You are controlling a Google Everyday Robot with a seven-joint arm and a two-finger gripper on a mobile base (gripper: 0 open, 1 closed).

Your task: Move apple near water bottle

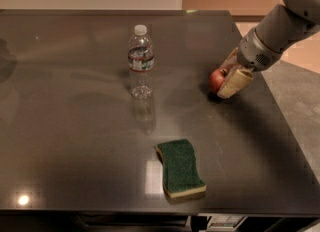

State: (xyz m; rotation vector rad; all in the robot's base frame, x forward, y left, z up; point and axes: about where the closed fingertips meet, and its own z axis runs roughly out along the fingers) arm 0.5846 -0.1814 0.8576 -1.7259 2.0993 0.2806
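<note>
Nearest the front edge of the dark table (70,146) lies a green scouring sponge (181,168) with a yellow underside, flat and well apart from everything else; I judge it plays no part in the task. Farther back on the right, the apple (215,79) sits low at the tabletop with its shadow right under it. The gripper (225,83) is closing on the apple, one pale finger across its near side and the other behind it, so only the red left face shows. The grey arm (277,31) slants down from the upper right corner, which probably explains the side-on approach. The water bottle (141,61) stands upright left of the apple, a clear stretch of table between them. Judgement: the apple is being grasped but not yet carried over, so most of the move remains. The bottle has a white cap and a red, white and green label band; the print is unreadable. Beyond the table's far edge are a pale wall and an orange-brown panel.
</note>
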